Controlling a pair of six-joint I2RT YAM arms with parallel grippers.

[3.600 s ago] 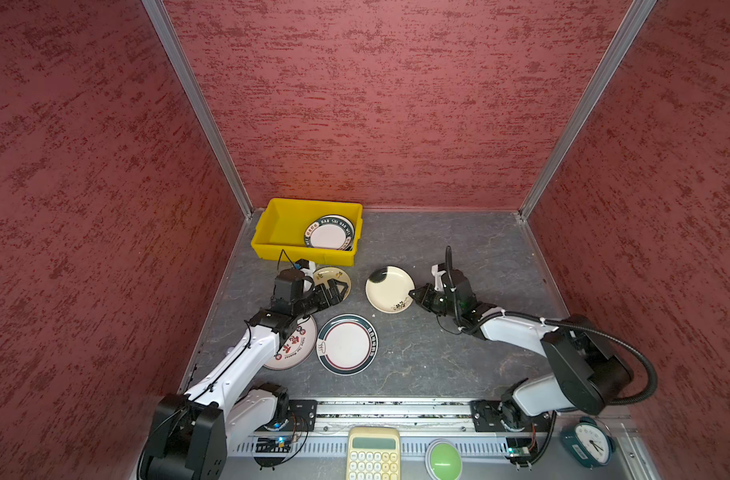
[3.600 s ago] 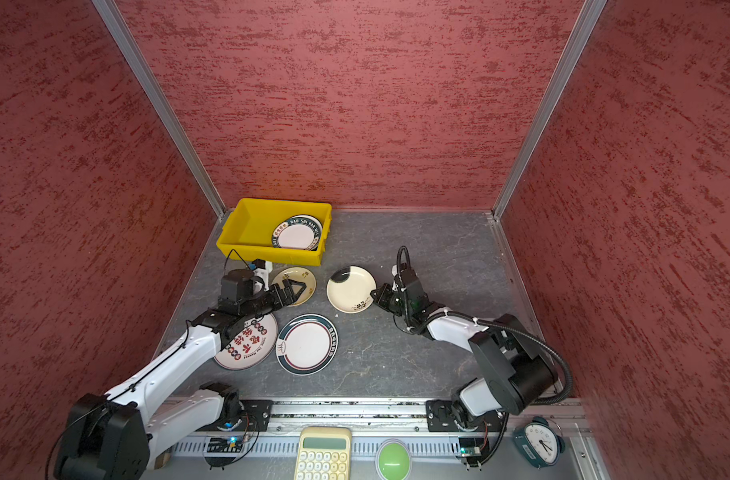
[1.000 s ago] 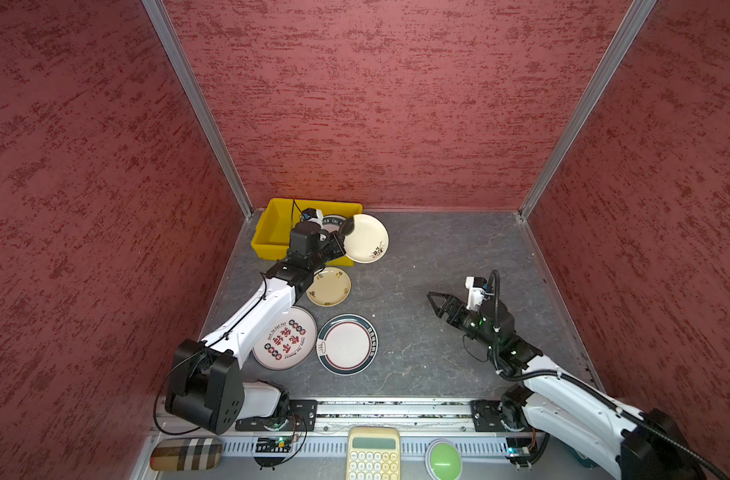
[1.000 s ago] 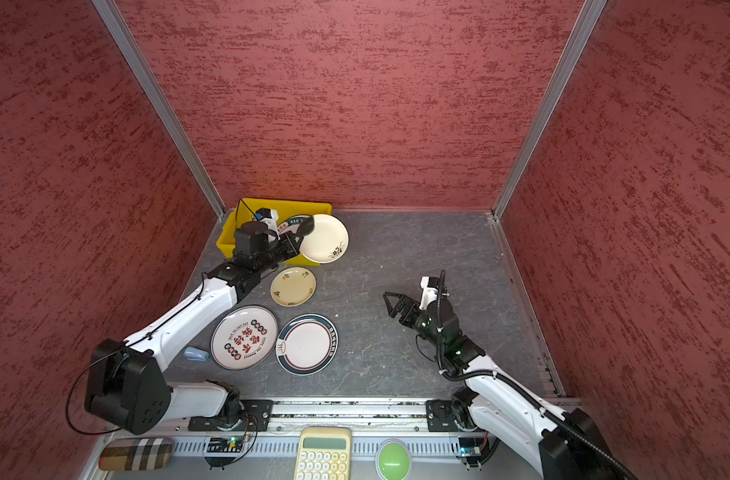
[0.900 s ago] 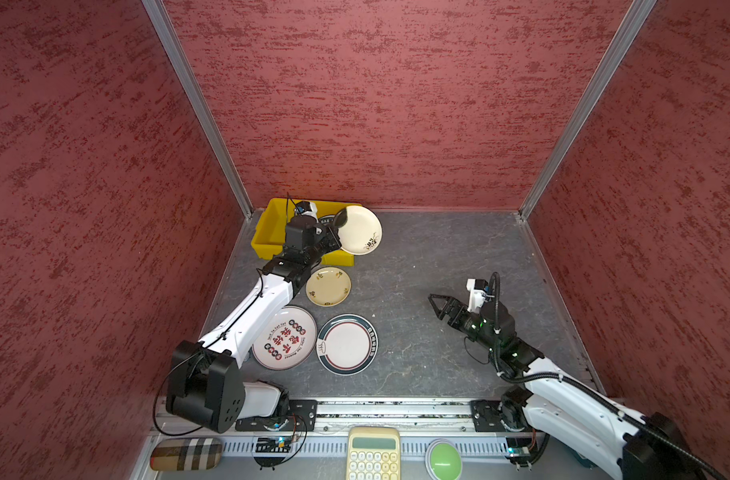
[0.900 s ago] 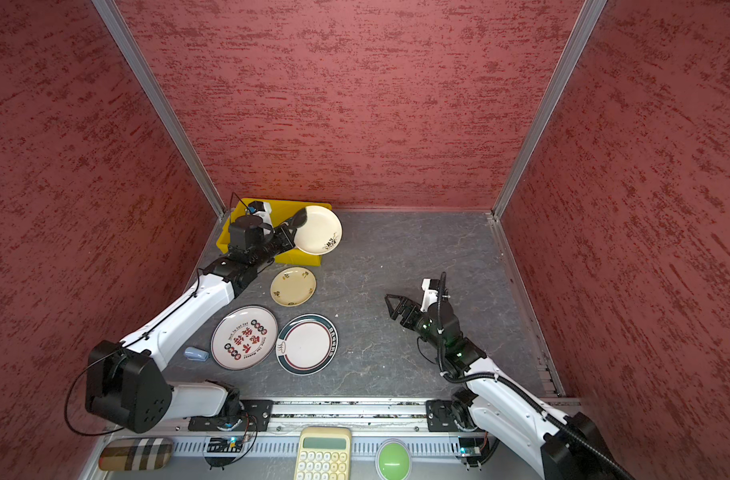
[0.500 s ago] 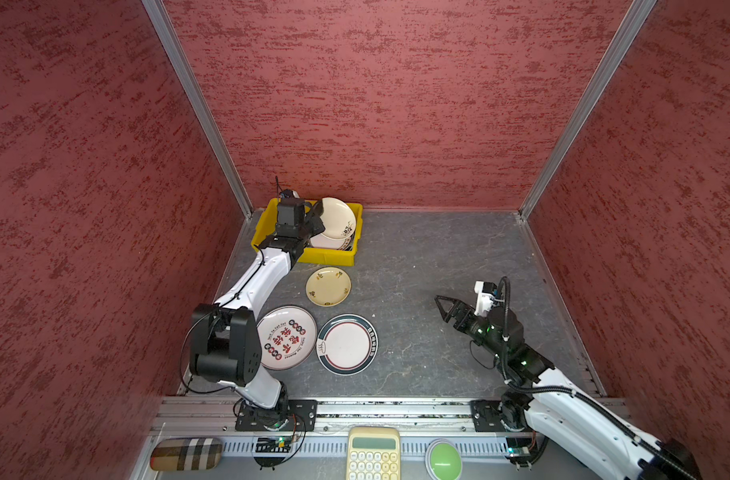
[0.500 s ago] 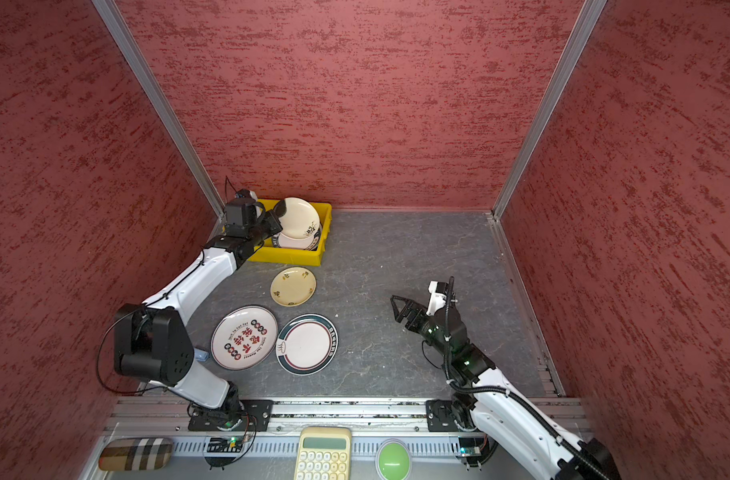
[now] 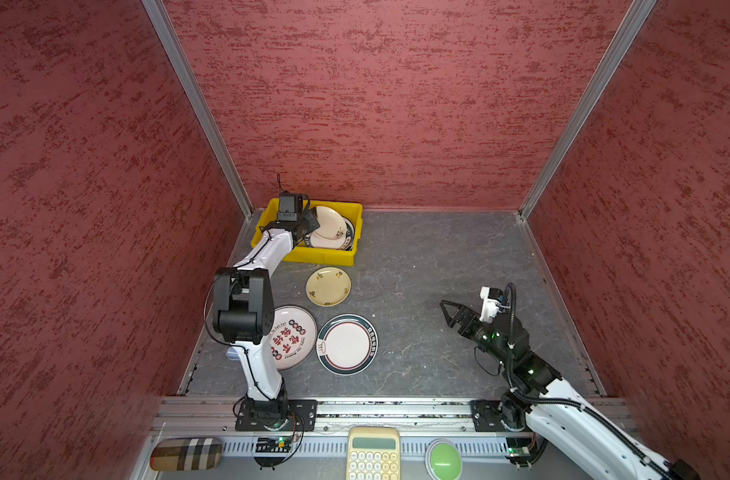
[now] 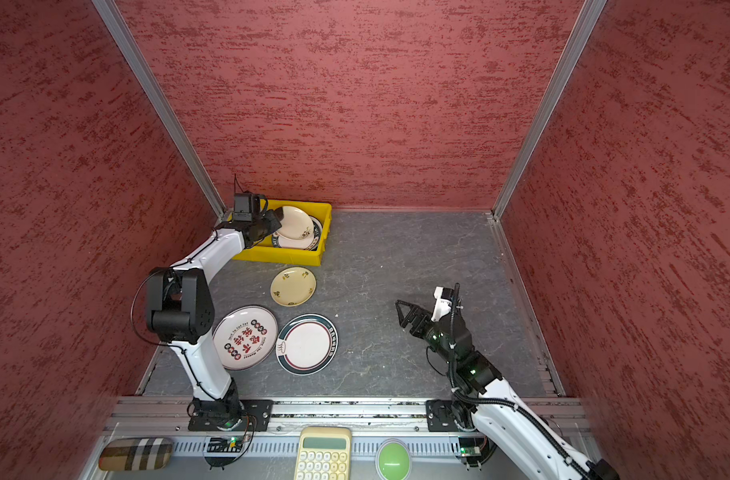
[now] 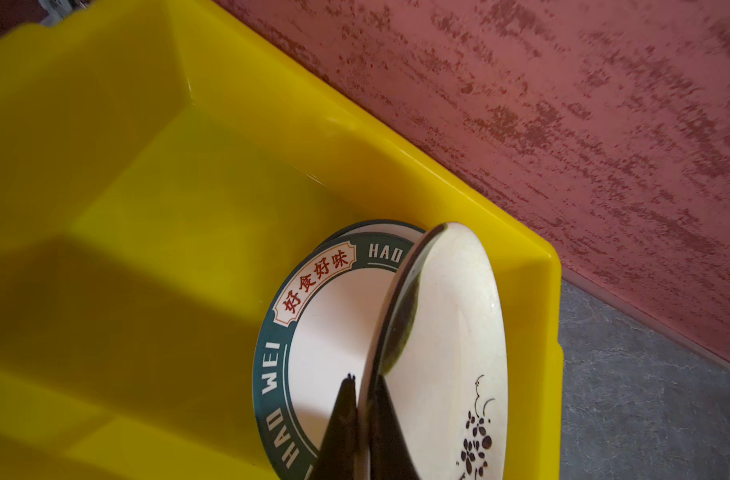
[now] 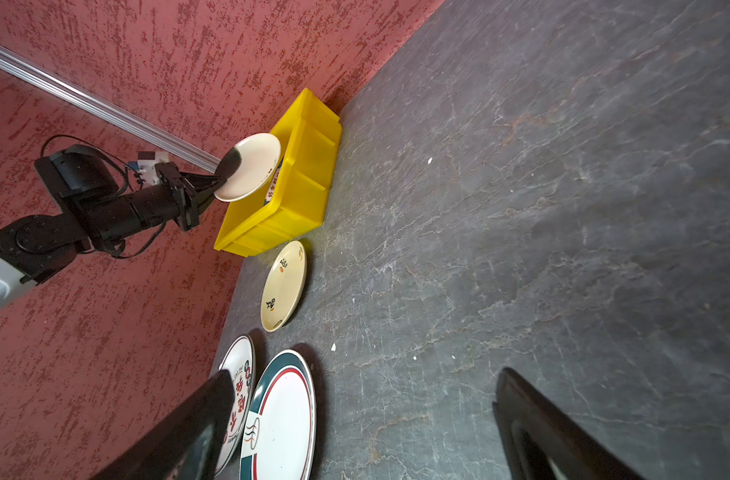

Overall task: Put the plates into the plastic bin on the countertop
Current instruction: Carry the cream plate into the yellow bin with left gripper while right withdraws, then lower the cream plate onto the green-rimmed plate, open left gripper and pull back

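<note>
Your dark grey stone-look countertop (image 9: 438,257) carries the bright yellow rectangular plastic bin (image 9: 321,255) at far left. In it lies a green-rimmed white plate (image 11: 313,332). Tilted above that plate is a cream floral plate (image 9: 330,222), its rim clamped by your left gripper (image 11: 361,386). Your right gripper (image 9: 448,313) hovers near right, jaws spread wide.

Countertop (image 9: 438,257): yellow bin (image 9: 313,258), three plates (image 9: 328,286)

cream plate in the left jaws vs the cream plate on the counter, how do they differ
The held plate is gripped by its rim in the left gripper, tilted above the bin; the counter plate lies flat and free on the countertop. The held plate looks paler, the counter plate yellower. Both are small, round, with dark floral marks.
</note>
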